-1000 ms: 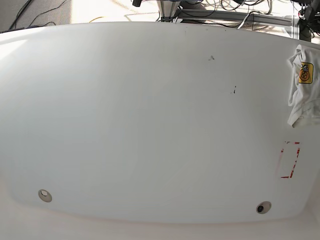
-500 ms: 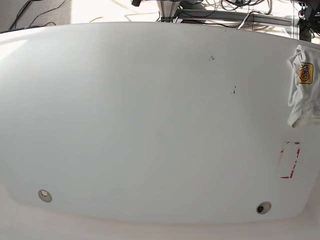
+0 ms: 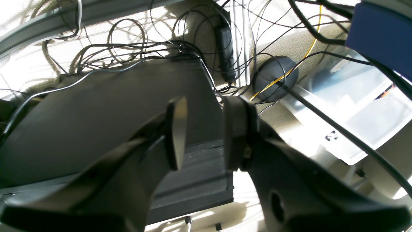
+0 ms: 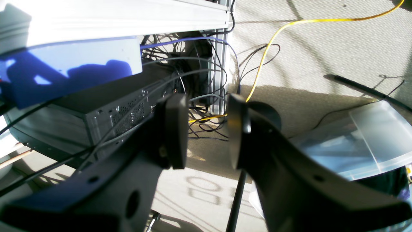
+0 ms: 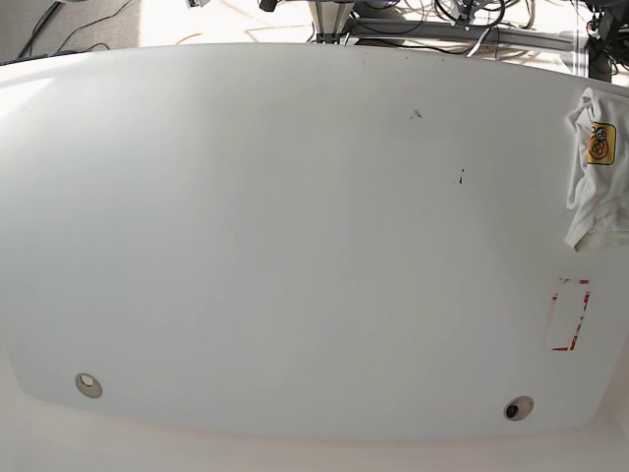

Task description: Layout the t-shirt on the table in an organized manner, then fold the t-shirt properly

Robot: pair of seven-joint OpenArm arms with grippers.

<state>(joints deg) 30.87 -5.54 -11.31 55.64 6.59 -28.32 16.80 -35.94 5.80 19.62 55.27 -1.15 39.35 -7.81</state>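
Both arms are up off the table (image 5: 295,246): the left gripper (image 3: 201,133) and the right gripper (image 4: 207,130) each show a narrow gap between the jaws, holding nothing, above floor cables. The t-shirt (image 5: 598,172) lies bunched at the table's far right edge.

Tangled cables (image 3: 154,48), clear plastic bin (image 4: 363,141)

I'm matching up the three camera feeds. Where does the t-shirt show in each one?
Base: the t-shirt lies bunched at the table's far right edge.
Left wrist: not in it.
Right wrist: not in it.
Shared landmark: the yellow cable on the floor, in both wrist views.
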